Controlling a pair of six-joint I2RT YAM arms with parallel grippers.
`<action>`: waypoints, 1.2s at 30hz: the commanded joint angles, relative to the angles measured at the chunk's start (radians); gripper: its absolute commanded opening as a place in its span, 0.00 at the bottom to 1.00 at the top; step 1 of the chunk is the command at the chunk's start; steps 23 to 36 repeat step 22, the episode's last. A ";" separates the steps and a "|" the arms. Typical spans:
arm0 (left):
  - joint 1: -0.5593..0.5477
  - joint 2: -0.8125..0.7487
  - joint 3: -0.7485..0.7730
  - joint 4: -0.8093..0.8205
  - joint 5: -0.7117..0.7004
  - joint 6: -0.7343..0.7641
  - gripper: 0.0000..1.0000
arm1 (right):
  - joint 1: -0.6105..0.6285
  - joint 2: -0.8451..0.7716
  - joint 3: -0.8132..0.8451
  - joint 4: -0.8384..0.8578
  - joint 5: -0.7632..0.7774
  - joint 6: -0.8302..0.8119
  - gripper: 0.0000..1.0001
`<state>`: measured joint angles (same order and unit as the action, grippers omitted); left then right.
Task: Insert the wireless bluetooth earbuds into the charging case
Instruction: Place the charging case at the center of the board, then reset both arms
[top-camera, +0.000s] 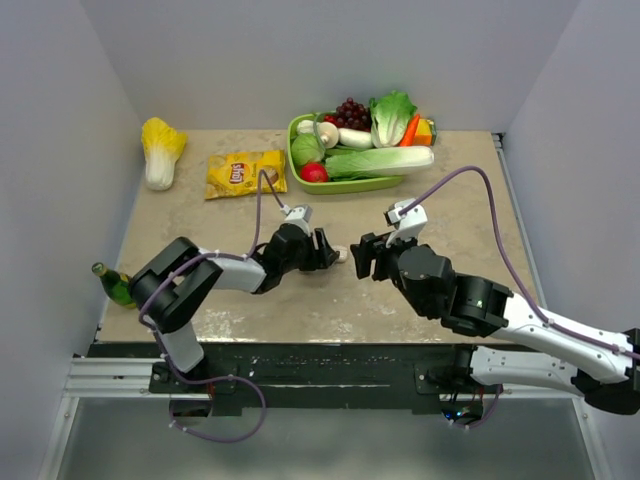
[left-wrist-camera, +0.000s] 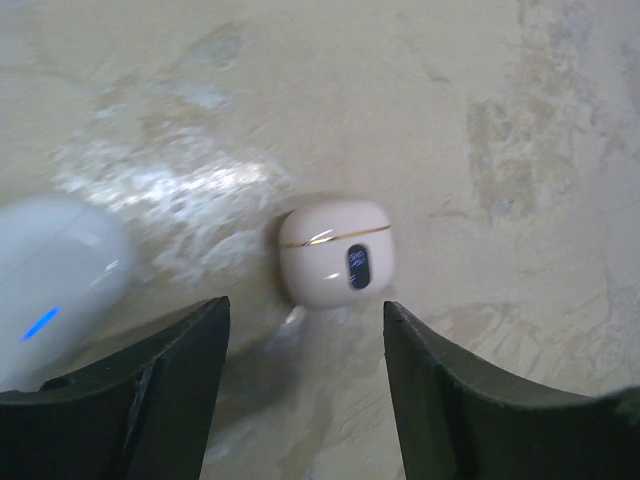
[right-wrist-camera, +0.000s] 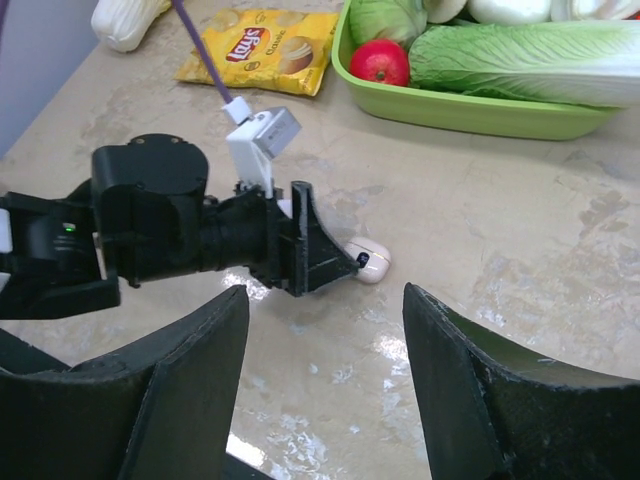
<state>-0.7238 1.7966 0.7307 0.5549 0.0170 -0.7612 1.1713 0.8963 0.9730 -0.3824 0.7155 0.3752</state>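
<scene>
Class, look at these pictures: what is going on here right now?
A small white pebble-shaped plastic charging case lies shut on the mottled beige tabletop. The left gripper stands open just short of it, not touching. The right gripper, also open, faces it from the other side, holding nothing. No earbuds are visible.

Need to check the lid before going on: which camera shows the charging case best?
Left wrist: the charging case sits large and centred, clear of the open fingers, lid seemingly shut. Right wrist shows it small, partly behind the left gripper. Top external shows only a pale speck.
</scene>
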 joint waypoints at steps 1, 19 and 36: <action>0.040 -0.204 -0.080 -0.222 -0.107 0.046 0.68 | -0.001 -0.034 -0.008 0.011 0.041 0.013 0.66; 0.037 -0.942 -0.215 -0.596 -0.626 -0.155 1.00 | -0.001 -0.074 -0.221 0.263 0.187 -0.013 0.98; 0.035 -0.935 -0.157 -0.710 -0.649 -0.146 1.00 | -0.001 -0.043 -0.211 0.261 0.190 -0.001 0.98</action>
